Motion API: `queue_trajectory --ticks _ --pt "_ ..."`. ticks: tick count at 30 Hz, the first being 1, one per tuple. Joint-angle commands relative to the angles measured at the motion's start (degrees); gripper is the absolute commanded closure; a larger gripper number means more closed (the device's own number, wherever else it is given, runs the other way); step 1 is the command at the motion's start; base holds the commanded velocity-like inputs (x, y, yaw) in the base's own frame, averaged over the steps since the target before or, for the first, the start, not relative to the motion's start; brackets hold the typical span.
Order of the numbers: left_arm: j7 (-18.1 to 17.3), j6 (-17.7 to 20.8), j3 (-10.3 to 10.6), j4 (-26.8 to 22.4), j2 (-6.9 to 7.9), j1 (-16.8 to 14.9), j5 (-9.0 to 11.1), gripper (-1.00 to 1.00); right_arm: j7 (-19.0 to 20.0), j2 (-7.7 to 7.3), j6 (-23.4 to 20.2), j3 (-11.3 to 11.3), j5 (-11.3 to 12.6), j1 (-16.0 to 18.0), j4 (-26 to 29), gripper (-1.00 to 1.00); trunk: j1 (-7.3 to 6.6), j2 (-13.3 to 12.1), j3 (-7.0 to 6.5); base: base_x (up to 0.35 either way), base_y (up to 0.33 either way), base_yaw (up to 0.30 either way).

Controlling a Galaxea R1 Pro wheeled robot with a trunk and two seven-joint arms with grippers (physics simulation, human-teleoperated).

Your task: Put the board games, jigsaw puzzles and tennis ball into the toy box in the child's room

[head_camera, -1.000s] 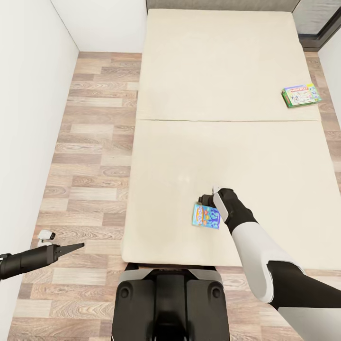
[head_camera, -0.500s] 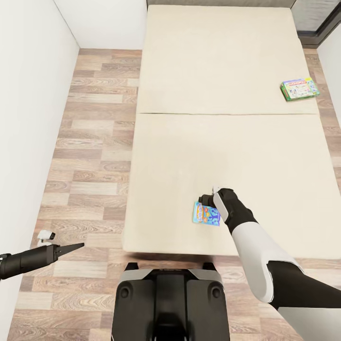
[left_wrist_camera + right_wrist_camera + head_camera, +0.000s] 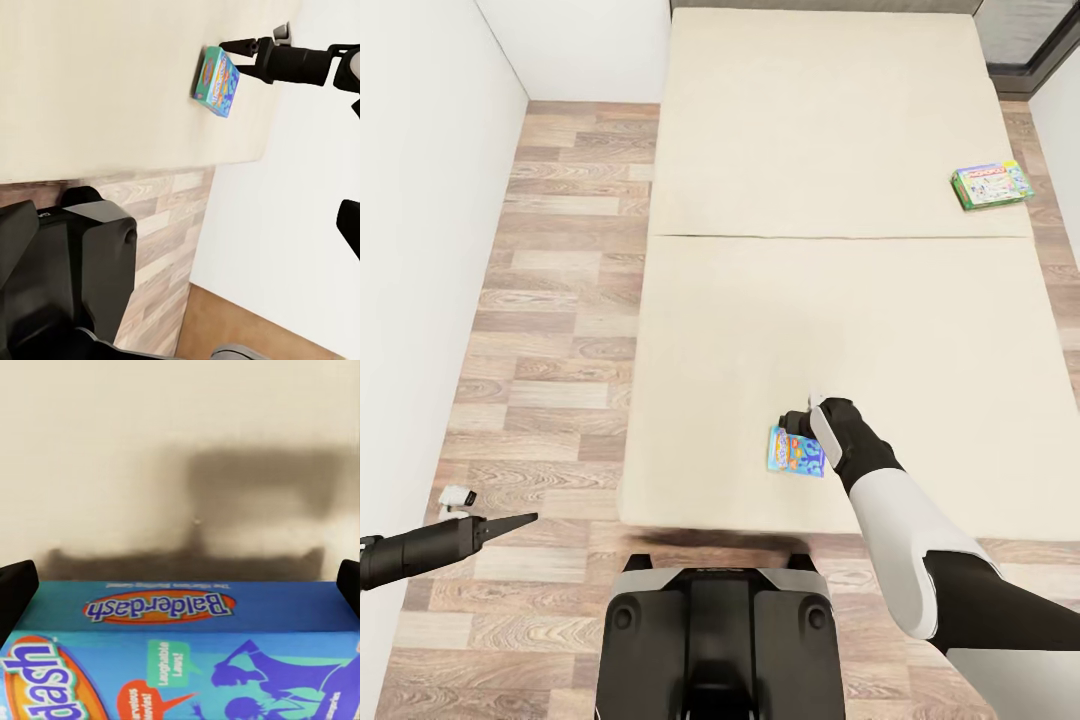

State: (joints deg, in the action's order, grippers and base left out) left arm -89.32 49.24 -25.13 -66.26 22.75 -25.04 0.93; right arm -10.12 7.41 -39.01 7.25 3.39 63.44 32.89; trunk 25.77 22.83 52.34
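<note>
Camera view shifted slightly since 1.0 s ago, so the bed [image 3: 830, 300] sits a little higher and farther in frame; both arms unchanged. Near: robot base [image 3: 718, 640] at the foot of the bed. Left gripper [image 3: 510, 523] over the wood floor [image 3: 550, 330], jaws wide open, holding nothing. Right gripper [image 3: 797, 421] holding the blue Balderdash board game [image 3: 796, 451] just above the bed near its near edge; jaws spread wide, one either side of the box. Far: Monopoly board game [image 3: 991, 185] flat at the bed's right edge.
</note>
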Motion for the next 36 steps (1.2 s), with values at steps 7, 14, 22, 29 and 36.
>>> queue_trajectory --ticks 7,14,22,29,36 --pt "-0.24 0.60 0.00 -0.01 0.02 -0.01 -0.05 -1.00 -0.34 0.06 -0.15 0.22 0.36 0.02 0.07 -1.00 0.01 0.09 0.06 -0.136 0.000 0.000" --pt "-0.24 0.60 0.00 -0.01 0.02 -0.01 -0.04 -1.00 -0.32 0.09 -0.10 0.22 0.34 0.02 0.07 -1.00 0.01 0.09 0.06 -0.154 0.000 0.000" --pt "-0.24 0.60 0.00 -0.01 0.02 -0.01 -0.03 -1.00 -0.34 0.07 -0.18 0.22 0.32 0.02 0.07 -1.00 0.01 0.09 0.06 -0.155 0.000 0.000" --pt "-0.24 0.60 0.00 0.01 0.02 -0.01 -0.04 -1.00 -0.33 0.14 -0.18 0.22 0.32 0.02 0.07 -1.00 0.01 0.09 0.06 -0.107 0.000 0.000" --pt "-0.24 0.60 0.00 0.01 0.02 -0.01 -0.05 -1.00 -0.27 0.15 -0.18 0.22 0.31 0.02 0.07 -1.00 0.01 0.09 0.06 -0.074 0.000 0.000"
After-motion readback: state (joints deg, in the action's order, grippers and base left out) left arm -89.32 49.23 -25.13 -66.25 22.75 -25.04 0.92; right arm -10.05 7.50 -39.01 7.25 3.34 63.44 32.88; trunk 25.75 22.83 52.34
